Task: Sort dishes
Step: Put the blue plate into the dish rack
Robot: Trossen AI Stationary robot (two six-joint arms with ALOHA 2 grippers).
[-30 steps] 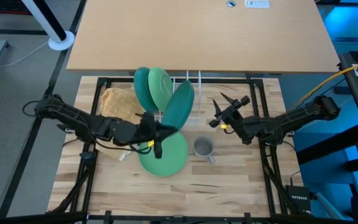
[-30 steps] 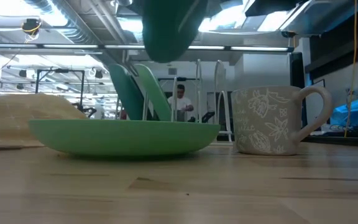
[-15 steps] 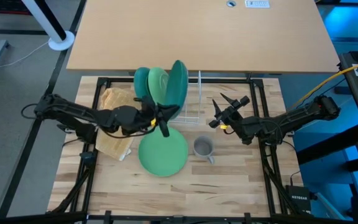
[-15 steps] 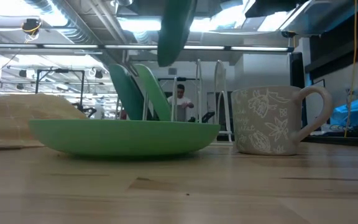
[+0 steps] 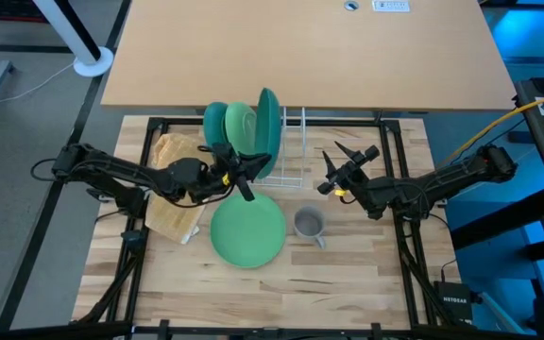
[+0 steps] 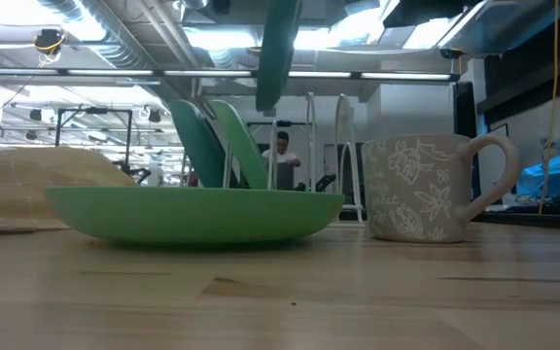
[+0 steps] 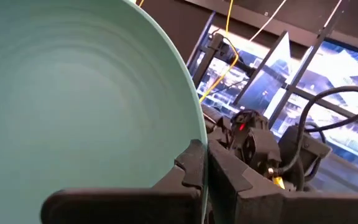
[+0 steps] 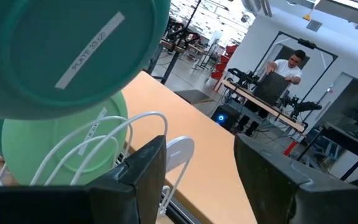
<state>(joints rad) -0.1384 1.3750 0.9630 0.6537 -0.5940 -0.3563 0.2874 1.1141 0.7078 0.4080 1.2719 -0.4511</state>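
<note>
Though unseen overhead, plate (image 8: 67,56) label

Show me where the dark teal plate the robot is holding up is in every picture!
High view: the dark teal round plate stands on edge over the white wire rack.
Low view: upper middle, above the rack.
Left wrist view: fills the left side.
Right wrist view: upper left, by the rack's wires.

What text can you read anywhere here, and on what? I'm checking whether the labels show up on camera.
"PLATE" followed by characters too blurred to read: on a strip label on the back of the dark teal plate, in the right wrist view.
"NETGEAR": on the black box at the table's lower right corner.
White label on the far tan table: too small to read.
</note>
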